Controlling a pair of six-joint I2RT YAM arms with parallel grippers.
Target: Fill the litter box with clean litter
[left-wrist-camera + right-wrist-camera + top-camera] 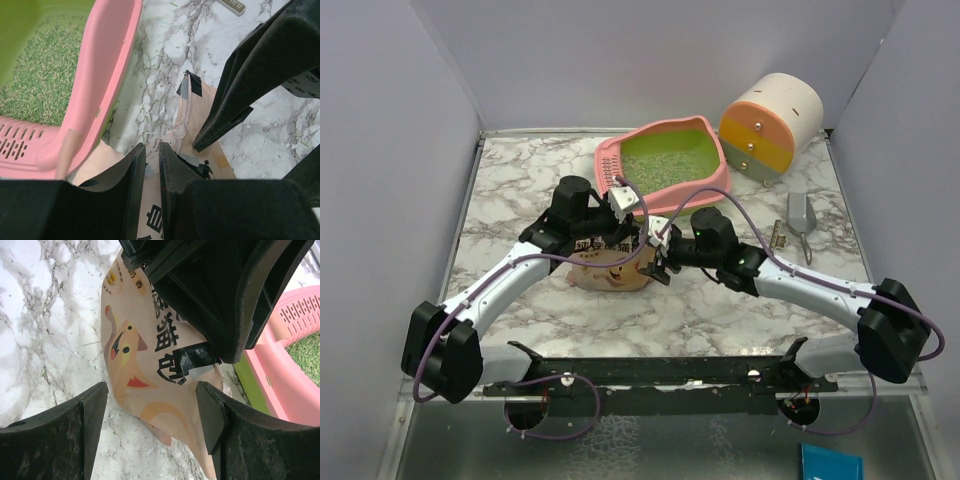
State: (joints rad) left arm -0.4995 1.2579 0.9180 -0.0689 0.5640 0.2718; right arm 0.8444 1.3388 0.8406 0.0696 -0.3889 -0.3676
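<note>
The pink litter box (665, 165) stands at the back centre, its green inside covered by a thin layer of pale greenish litter (670, 160). The tan pouch (610, 268) with the cartoon animal stands just in front of it. My left gripper (620, 215) is shut on the pouch's taped top edge (192, 122). The box's rim (100, 85) and the litter (45, 80) are to its left. My right gripper (152, 410) is open. Its fingers (212, 412) stand either side of the pouch's upper right corner without touching it. The litter box (295, 385) lies behind.
A white-orange-yellow round drawer cabinet (770, 125) stands at the back right. A grey metal scoop (801, 215) and a small toothed strip (778, 235) lie on the marble to the right. Stray granules dot the marble by the box. Grey walls enclose three sides.
</note>
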